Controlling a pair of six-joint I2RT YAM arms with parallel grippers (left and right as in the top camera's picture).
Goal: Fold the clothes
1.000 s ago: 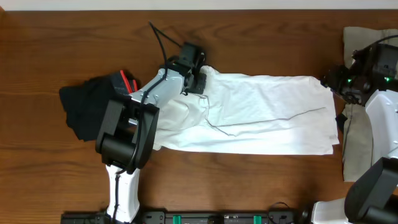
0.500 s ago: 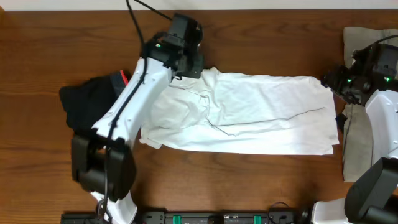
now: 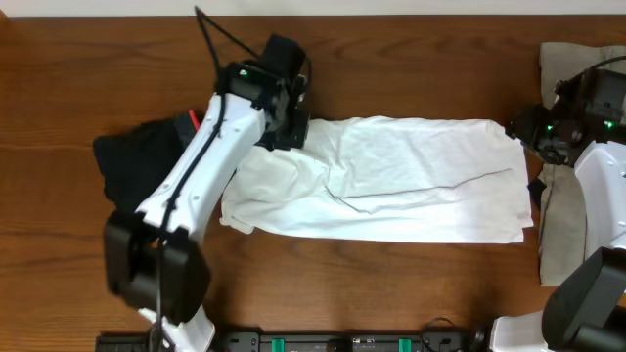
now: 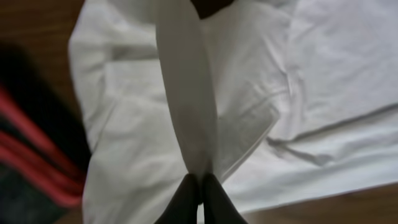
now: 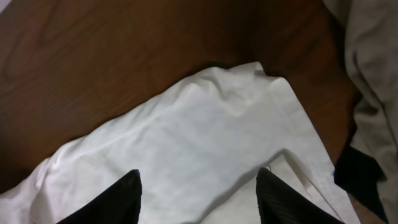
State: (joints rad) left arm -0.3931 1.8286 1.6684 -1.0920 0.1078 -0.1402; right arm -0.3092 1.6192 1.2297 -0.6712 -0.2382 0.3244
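The clothes lie spread over the table. A large white T-shirt [image 3: 411, 181] lies folded in a long band across the middle. My left gripper [image 3: 292, 127] hangs over the shirt's back left end. In the left wrist view this gripper [image 4: 200, 185] is shut on a pulled-up strip of the T-shirt [image 4: 186, 112]. My right gripper [image 5: 199, 186] stands open just above the shirt's right corner [image 5: 249, 93], with nothing between its fingers; from overhead it [image 3: 523, 129] sits at the shirt's back right end.
Black shorts [image 3: 137, 171] with a red-striped waistband [image 4: 37, 162] lie left of the shirt, under my left arm. A khaki-grey garment [image 3: 559, 230] lies at the right edge beneath my right arm, and is also seen in the right wrist view [image 5: 373, 62].
My left arm swung its elbow out and the gripper lifted a strip of the shirt's back left part up off the table. The right arm has not moved.
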